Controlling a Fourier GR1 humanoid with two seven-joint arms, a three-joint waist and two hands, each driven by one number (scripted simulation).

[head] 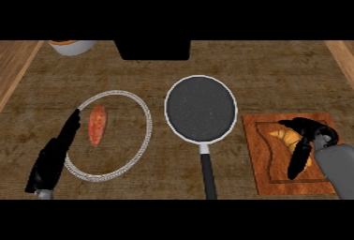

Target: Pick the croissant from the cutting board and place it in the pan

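The right hand (304,143) is over the cutting board (266,161), fingers still open over the croissant (285,136), which lies directly under it, towards its thumb side. The croissant's long axis seems approx. diagonal, but it is partly hidden. The pan (201,108) lies to the left of this hand, so the right arm is the nearer one vs. the left hand (54,154), which rests with straight fingers by a plate (142,140).

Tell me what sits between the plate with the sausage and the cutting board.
In the head view, the pan lies between the plate and the cutting board, its handle pointing toward the robot.
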